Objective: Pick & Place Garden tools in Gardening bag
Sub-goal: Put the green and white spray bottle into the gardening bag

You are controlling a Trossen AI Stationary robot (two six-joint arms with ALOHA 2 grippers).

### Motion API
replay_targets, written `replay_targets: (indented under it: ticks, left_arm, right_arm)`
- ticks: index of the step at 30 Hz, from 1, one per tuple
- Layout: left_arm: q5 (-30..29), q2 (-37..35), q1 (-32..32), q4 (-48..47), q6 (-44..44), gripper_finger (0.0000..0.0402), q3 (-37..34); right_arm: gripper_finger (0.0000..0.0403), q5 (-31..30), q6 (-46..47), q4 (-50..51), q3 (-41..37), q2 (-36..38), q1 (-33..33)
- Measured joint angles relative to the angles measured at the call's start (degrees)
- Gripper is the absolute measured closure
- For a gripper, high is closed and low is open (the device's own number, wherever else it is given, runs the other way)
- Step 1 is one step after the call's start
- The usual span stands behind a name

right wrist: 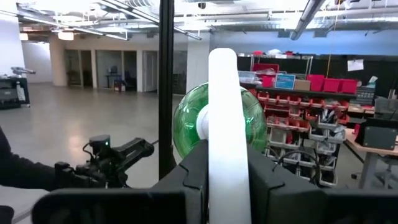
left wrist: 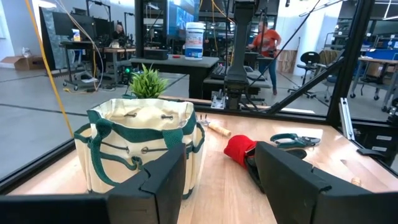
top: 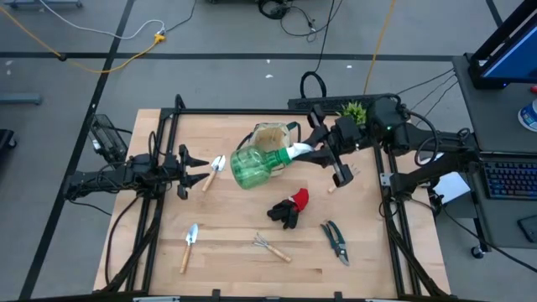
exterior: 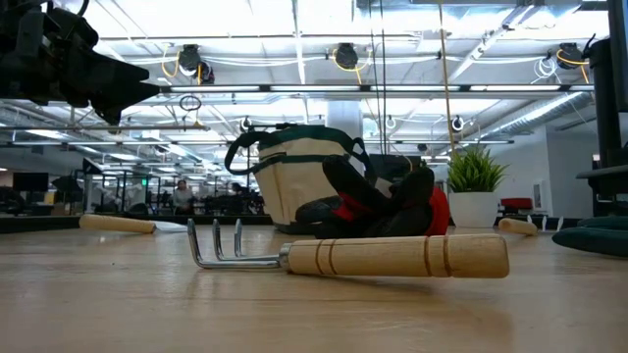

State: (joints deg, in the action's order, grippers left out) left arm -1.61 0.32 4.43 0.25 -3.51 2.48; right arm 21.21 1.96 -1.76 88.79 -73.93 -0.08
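Observation:
My right gripper (top: 308, 152) is shut on the green spray bottle (top: 252, 167), which hangs in the air over the beige, green-trimmed gardening bag (top: 275, 134) at the far middle of the table. Lying flat on the wood are a trowel (top: 213, 171), a second trowel (top: 190, 246), the rake (top: 270, 246), the shears (top: 336, 242) and the red-black glove (top: 291, 207). At the table's left my left gripper (top: 190, 164) stands open and level, pointing at the bag (left wrist: 140, 143), with nothing between its fingers. My right gripper pinches the bottle's white spray head (right wrist: 223, 118) between its two fingers (right wrist: 189, 180). The fingers come nearly level from the table's right. The bottle is lifted clear and lies on its side, its green body (right wrist: 189, 118) sticking out past the fingertips toward the table's left.
A small spiky potted plant (top: 354, 110) stands at the far edge beside the right arm. A short wooden handle (top: 334, 185) lies right of the bag. In the low view the rake (exterior: 353, 257) lies in front of the glove (exterior: 392, 211) and bag (exterior: 304, 181).

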Motion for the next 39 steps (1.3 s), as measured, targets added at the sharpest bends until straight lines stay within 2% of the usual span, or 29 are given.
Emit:
replay_targets:
  ticks: [5, 13, 27, 30, 39]
  left_arm:
    - [0.0, 0.0, 0.0, 0.0, 0.0, 0.0201, 0.0]
    - [0.0, 0.0, 0.0, 0.0, 0.0, 0.0201, 0.0]
    - [0.0, 0.0, 0.0, 0.0, -0.3, 0.0201, 0.0]
    - [0.0, 0.0, 0.0, 0.0, -0.3, 0.0201, 0.0]
    - [0.0, 0.0, 0.0, 0.0, -0.5, 0.0201, 0.0]
  right_arm:
    - [0.036, -4.4, 1.6, 2.0, 0.0, 0.0, 0.0]
    - [0.036, -23.3, 7.6, 12.0, 0.0, 0.0, -0.3]
    - [0.0361, -42.0, 18.8, 30.3, 0.0, 0.1, -7.5]
    - [0.0361, -44.1, 20.5, 34.1, 0.0, 0.1, -9.0]
    - [0.0361, -45.2, 28.5, 50.7, 0.0, 0.2, -12.9]
